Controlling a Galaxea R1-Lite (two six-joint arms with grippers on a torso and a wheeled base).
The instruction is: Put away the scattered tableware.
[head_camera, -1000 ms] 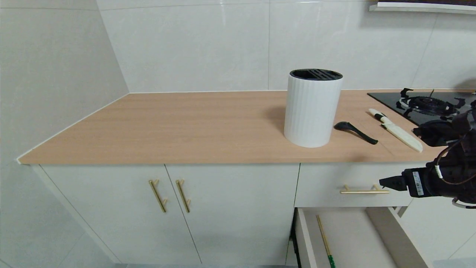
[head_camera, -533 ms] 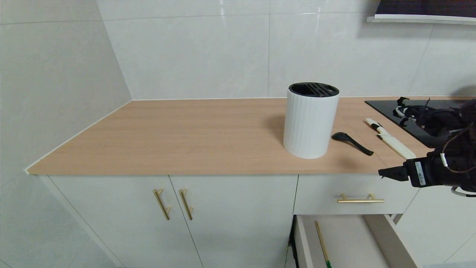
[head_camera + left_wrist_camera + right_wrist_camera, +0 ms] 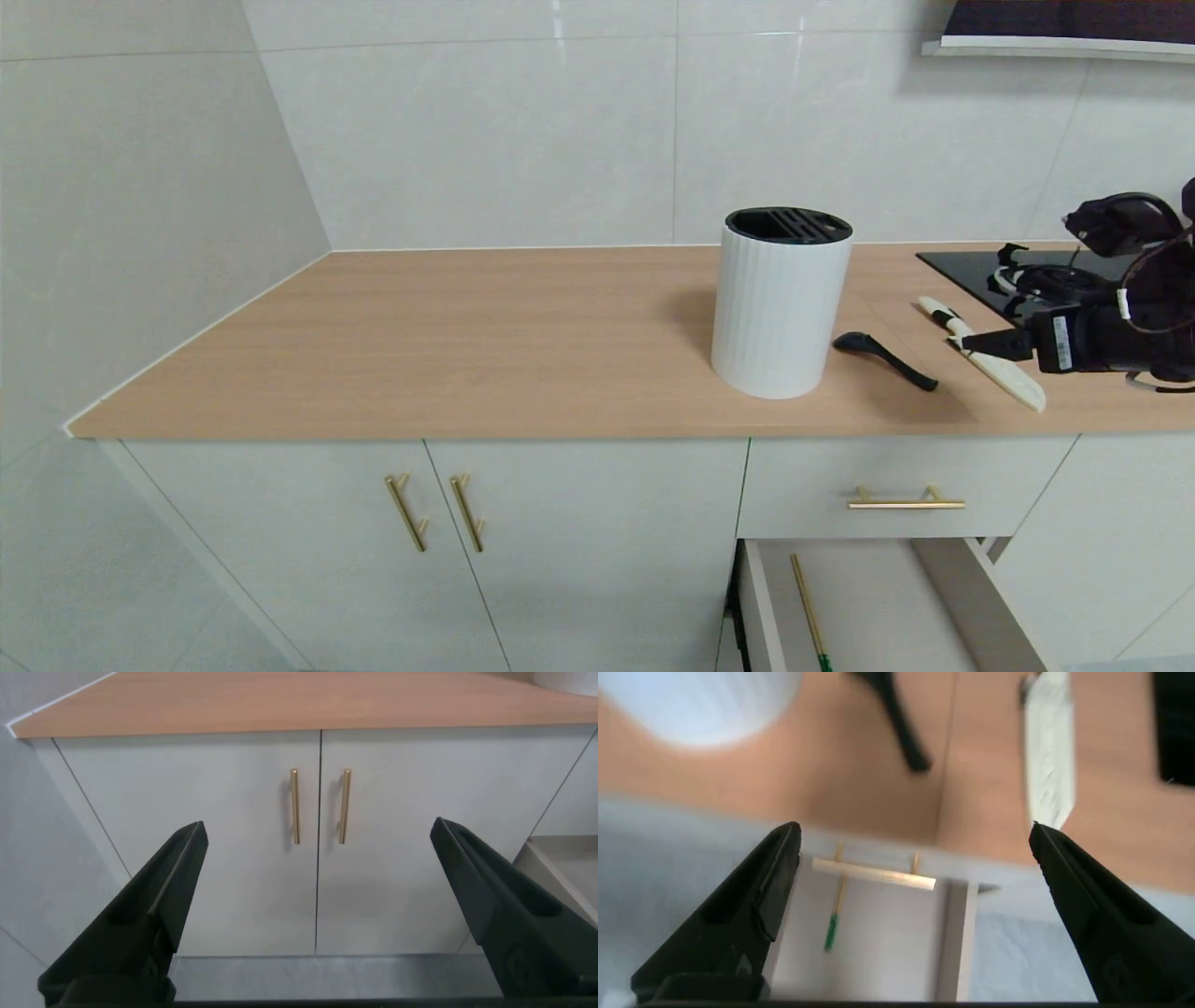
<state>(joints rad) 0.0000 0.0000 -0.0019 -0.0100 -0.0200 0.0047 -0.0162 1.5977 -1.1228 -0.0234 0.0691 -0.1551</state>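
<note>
Altogether, one white holder [image 3: 780,303], one black spoon [image 3: 882,355] and one pale knife [image 3: 991,362] lie on the surface [image 3: 467,336]; chopsticks [image 3: 808,597] rest in the open drawer [image 3: 971,597]. Right pincer [image 3: 973,343], spread, hovers over the knife; left pincer [image 3: 318,831], spread, faces two cabinet handles [image 3: 294,807].

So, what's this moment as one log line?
left gripper open | right gripper open, by knife | spoon beside holder | drawer open
</note>
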